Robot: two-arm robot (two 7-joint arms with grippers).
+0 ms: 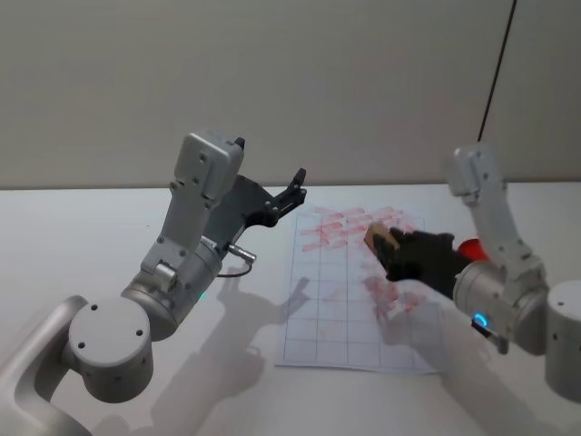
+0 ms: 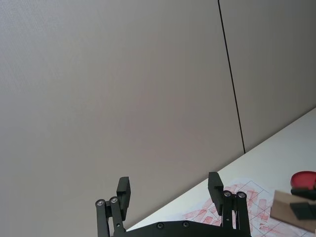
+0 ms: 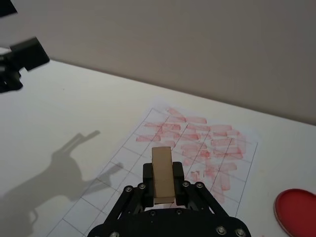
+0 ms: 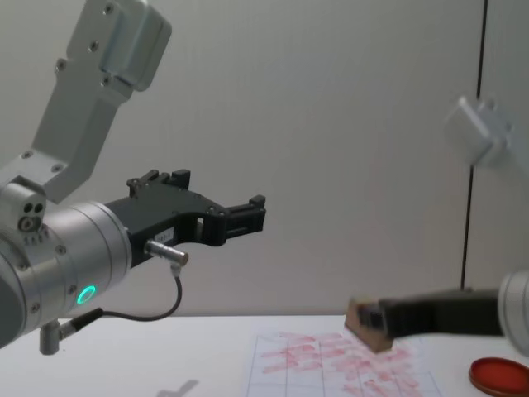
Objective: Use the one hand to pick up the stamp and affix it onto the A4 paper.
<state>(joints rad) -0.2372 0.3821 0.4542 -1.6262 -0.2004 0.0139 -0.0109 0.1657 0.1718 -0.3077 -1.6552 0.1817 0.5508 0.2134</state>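
Both fingers of my right gripper [image 1: 386, 243] are clamped on the stamp [image 3: 162, 175], held over the red-marked far part of the A4 paper [image 1: 336, 318]; I cannot tell whether it touches. A red dish [image 3: 296, 210] lies off the paper's right edge. My left gripper [image 4: 252, 211] hangs raised left of the paper, fingers apart.

Premises: a robot test room or lab, not a home. Evidence: a bare white table [image 1: 91, 218] stands against a plain grey panelled wall [image 1: 272, 82] with one dark vertical seam [image 2: 231, 74]. A silver left arm [image 1: 191, 209] and right arm [image 1: 495, 218] reach over the table. On it lie a gridded sheet of paper [image 1: 336, 336] smeared with red marks and, near it, a red dish [image 3: 296, 210].
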